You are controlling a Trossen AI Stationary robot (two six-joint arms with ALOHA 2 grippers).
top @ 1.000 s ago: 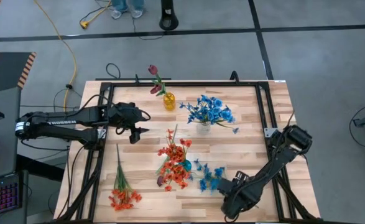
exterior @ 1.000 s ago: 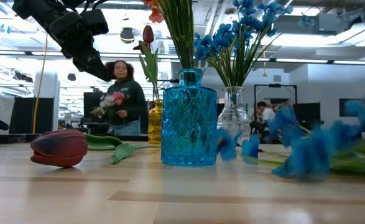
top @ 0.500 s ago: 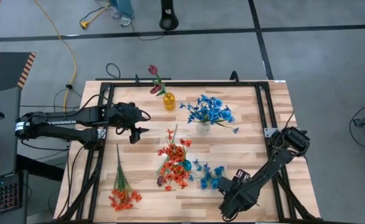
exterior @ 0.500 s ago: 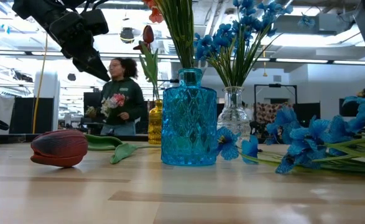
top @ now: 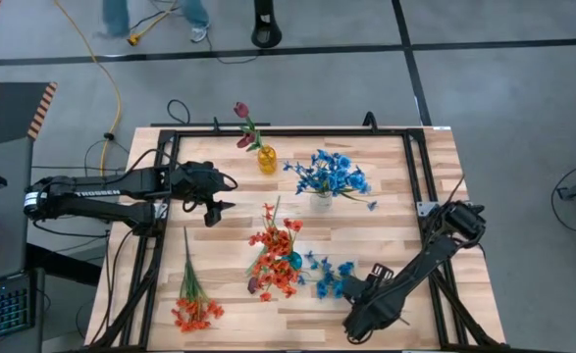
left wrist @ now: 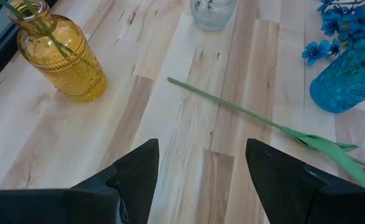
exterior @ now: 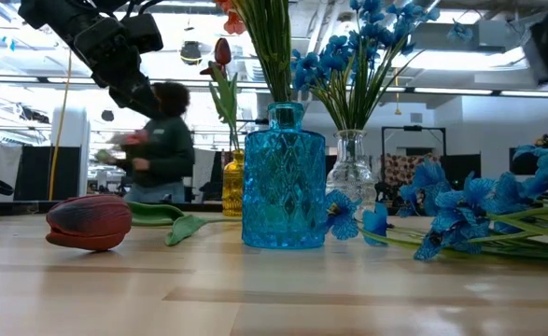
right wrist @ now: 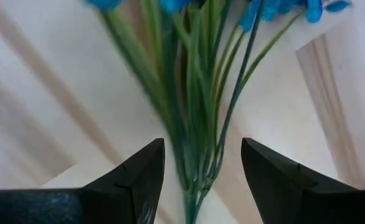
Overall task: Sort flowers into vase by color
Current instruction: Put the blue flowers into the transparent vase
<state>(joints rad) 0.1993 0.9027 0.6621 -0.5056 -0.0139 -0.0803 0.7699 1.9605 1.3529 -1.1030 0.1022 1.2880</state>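
A loose blue spray [top: 332, 279] lies flat on the table near the near edge; its blossoms show in the low view [exterior: 470, 219]. My right gripper [top: 361, 294] is open and low over its stem end. In the right wrist view the green stems [right wrist: 198, 124] run between the two fingers [right wrist: 201, 155] without touching them. My left gripper [top: 214, 209] is open and hovers over bare table [left wrist: 201, 155] between the yellow vase [left wrist: 64, 59] and the blue vase [left wrist: 350, 74]. A maroon tulip [exterior: 89, 222] lies on its side, with its stem [left wrist: 232, 106] along the table.
The blue vase [top: 289, 260] holds orange-red sprays, the clear vase [top: 322, 199] holds blue ones, and the yellow vase [top: 266, 157] holds a maroon tulip. Another orange-red spray [top: 194, 294] lies near the table's near left corner. A person [exterior: 161, 149] moves in the room beyond.
My right gripper has moved a little toward the table's far side, closer to the blue spray's stems. The blue spray shook a second ago and now lies still. The person in the background has walked across.
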